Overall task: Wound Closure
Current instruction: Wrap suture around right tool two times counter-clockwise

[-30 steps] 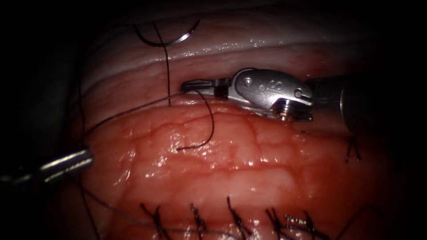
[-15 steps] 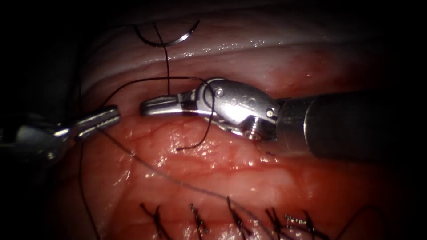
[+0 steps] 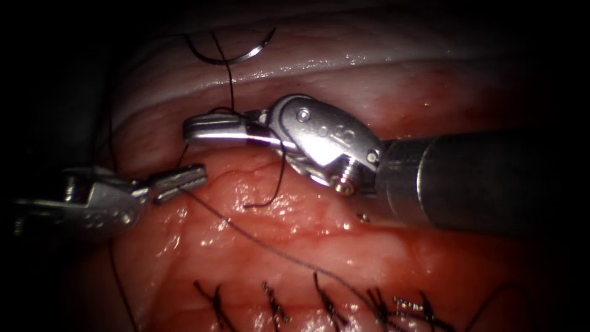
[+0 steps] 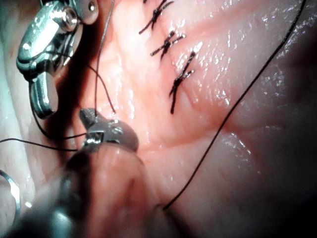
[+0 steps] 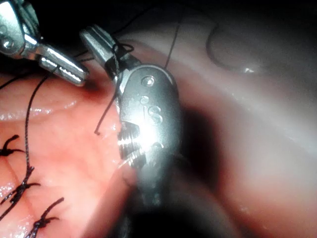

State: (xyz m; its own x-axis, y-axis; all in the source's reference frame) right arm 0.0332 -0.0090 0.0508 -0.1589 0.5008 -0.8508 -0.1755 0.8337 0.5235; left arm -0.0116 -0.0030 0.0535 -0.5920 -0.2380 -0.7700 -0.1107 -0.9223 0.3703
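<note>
Left silver gripper (image 3: 179, 182) pinches thin dark thread (image 3: 258, 240). Right silver gripper (image 3: 215, 128) pressed together, thread looped around it. Curved steel needle (image 3: 236, 56) lies free on pale tissue (image 3: 369, 246), holds nothing.

Your needle (image 3: 230, 54) lies free on the pale far edge of the tissue (image 3: 369, 240), curve sagging toward you. Dark thread (image 3: 279, 169) wraps the right tool (image 3: 215, 129); the left tool (image 3: 179, 182) clamps it.
</note>
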